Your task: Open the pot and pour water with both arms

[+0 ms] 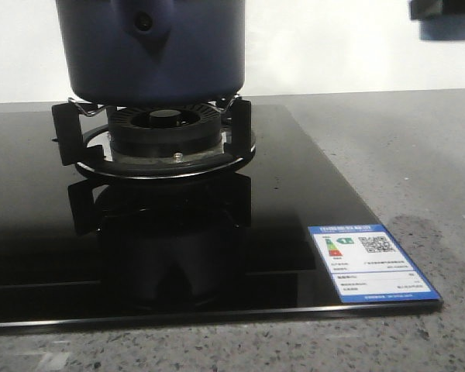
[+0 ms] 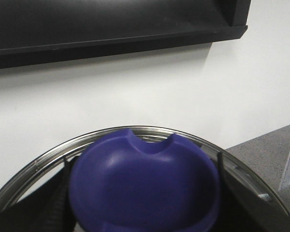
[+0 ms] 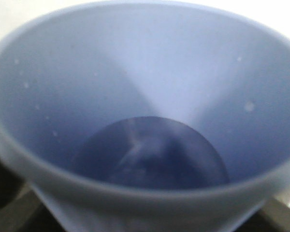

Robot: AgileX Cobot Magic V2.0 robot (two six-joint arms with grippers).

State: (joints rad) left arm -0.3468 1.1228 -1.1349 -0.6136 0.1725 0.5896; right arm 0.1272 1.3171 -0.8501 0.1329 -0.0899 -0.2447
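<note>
The dark navy pot [image 1: 159,54] stands on the gas burner [image 1: 164,132], its handle bracket with the rivet [image 1: 143,22] facing me; its top is cut off by the frame. In the left wrist view my left gripper [image 2: 142,193] is shut on the blue knob [image 2: 145,183] of the steel-rimmed lid [image 2: 34,166], with a dark finger on each side. My right gripper [image 3: 145,212] is shut on a pale blue cup [image 3: 135,87] that fills its view; the cup's bottom is dark with a faint glint. Whether the lid rests on the pot is hidden.
The burner sits in a black glass hob [image 1: 294,201] with a blue energy label [image 1: 370,262] at its front right corner. Grey speckled counter [image 1: 418,155] lies around it. A dark object [image 1: 446,9] hangs at the top right. A black hood [image 2: 111,29] is on the white wall.
</note>
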